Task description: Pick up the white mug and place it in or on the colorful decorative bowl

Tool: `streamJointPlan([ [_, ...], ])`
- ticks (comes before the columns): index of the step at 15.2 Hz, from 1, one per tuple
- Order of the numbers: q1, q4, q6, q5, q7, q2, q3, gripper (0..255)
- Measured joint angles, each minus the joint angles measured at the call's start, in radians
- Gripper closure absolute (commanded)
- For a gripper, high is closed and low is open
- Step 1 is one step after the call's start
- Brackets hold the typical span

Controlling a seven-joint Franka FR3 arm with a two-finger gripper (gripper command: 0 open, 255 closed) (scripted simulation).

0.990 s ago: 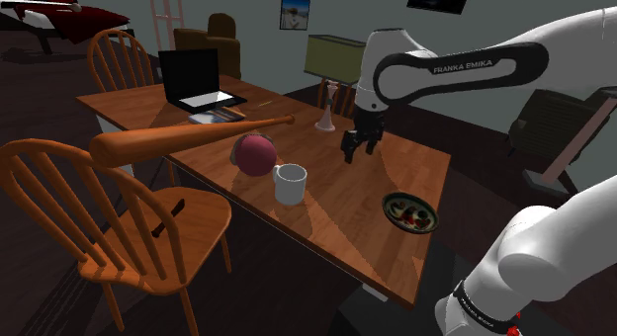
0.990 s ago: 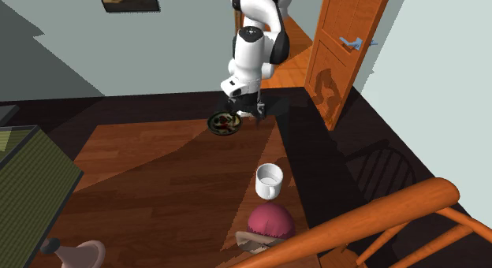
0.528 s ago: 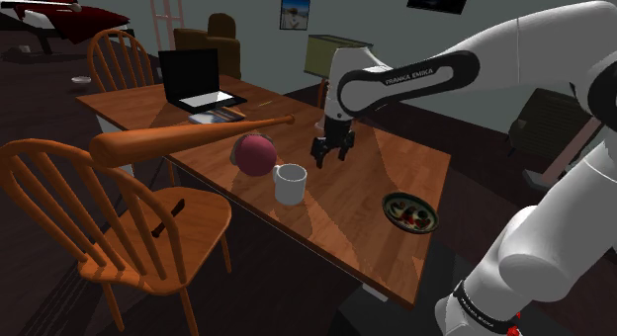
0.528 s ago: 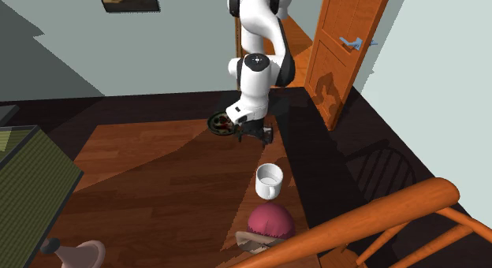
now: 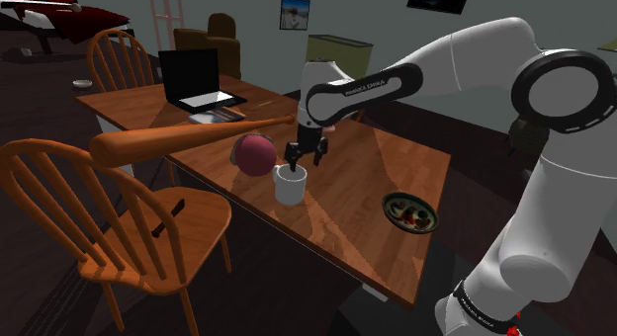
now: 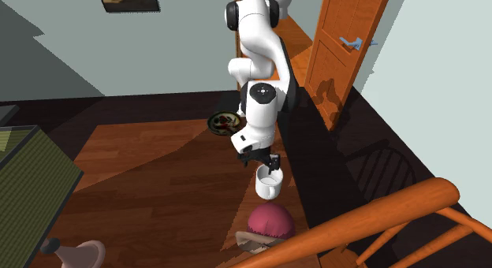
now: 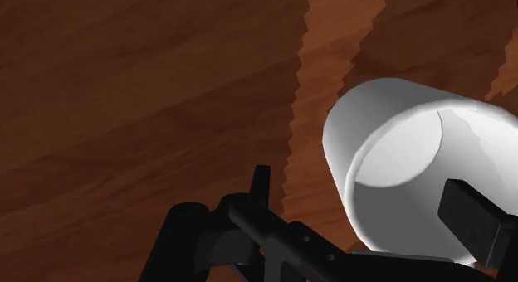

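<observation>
Logging black gripper [image 5: 305,158] poised over white mug [image 5: 289,186] on wooden table [image 5: 381,166].
We record the fingers spread apart: one over the mug's open mouth, the other outside its wall, neither seen touching it. Mug: upright, near the table edge, just beside a dark pink rounded object [image 5: 255,154]. Patterned bowl [image 5: 408,211]: same table, well apart from the mug, toward the shoulder view's right.

Plain white mug [image 5: 290,185]: upright, mouth up, inside bare & white, on wood counter [image 5: 368,176] nr its front edge. Bowl [image 5: 408,211]: round, shallow, dark rim, red/green pattern inside, sits flat on same counter, well apart from mug, toward shoulder view's right, nr the counter's corner.
</observation>
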Motion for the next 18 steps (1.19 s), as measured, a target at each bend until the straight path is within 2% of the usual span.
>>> streamJointPlan([
  [7, 0.002, -0.023, 0.077, -0.009, 0.007, 0.054, -0.003, 0],
  [13, 0.002, -0.026, 0.087, -0.01, 0.008, 0.06, -0.003, 0],
  [14, 0.002, -0.026, 0.087, -0.01, 0.008, 0.06, -0.003, 255],
  [18, 0.002, -0.026, 0.087, -0.01, 0.008, 0.06, -0.003, 255],
])
